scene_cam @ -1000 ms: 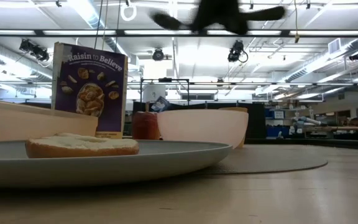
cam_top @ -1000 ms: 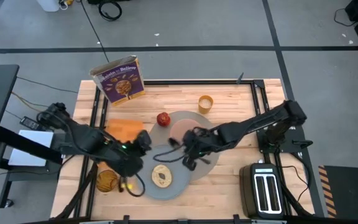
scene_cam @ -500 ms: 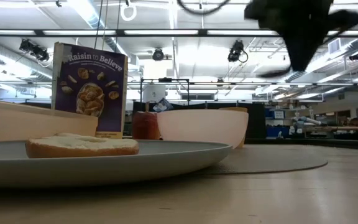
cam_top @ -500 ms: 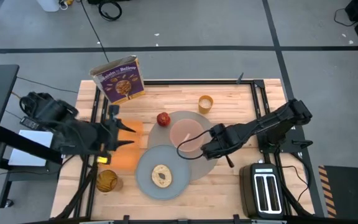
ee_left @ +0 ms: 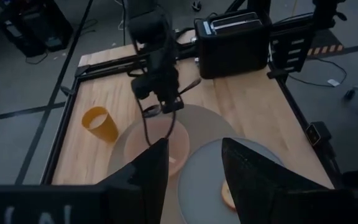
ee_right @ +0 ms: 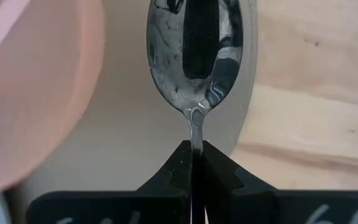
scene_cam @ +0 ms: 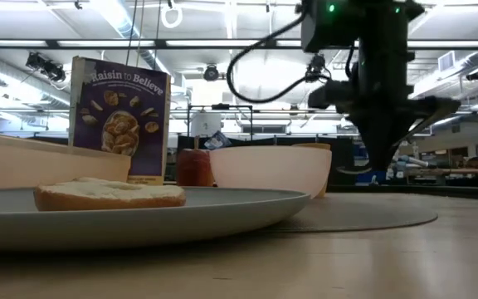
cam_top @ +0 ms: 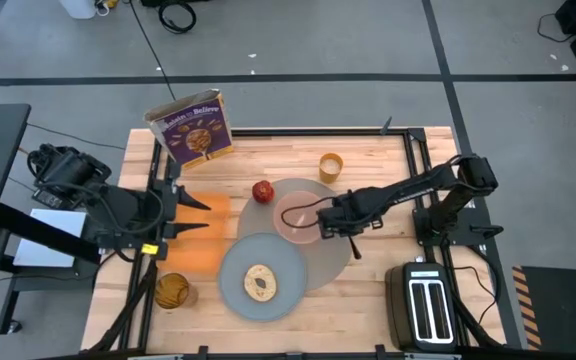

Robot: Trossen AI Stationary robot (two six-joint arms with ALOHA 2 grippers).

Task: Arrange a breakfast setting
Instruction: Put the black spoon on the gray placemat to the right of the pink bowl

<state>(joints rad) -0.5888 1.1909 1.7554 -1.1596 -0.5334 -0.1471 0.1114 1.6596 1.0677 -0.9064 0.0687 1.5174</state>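
Right gripper (cam_top: pixel 330 222), fingers clamped on the spoon (ee_right: pixel 196 43), is swinging in beside the pink bowl (cam_top: pixel 297 215) now; placement's coming. Left gripper (cam_top: pixel 196 212), fingers spread, is backing away.

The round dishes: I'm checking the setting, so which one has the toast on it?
The grey plate, nearest the table's front edge, carries the toast. The pink bowl beside it, on the mat, has none.

We see a purple cereal box (cam_top: pixel 191 126) standing at the worktop's (cam_top: pixel 378 160) far edge. Nearer than the box lies an orange cloth (cam_top: pixel 200 232); a black toaster (cam_top: pixel 425 306) sits diagonally opposite the box.
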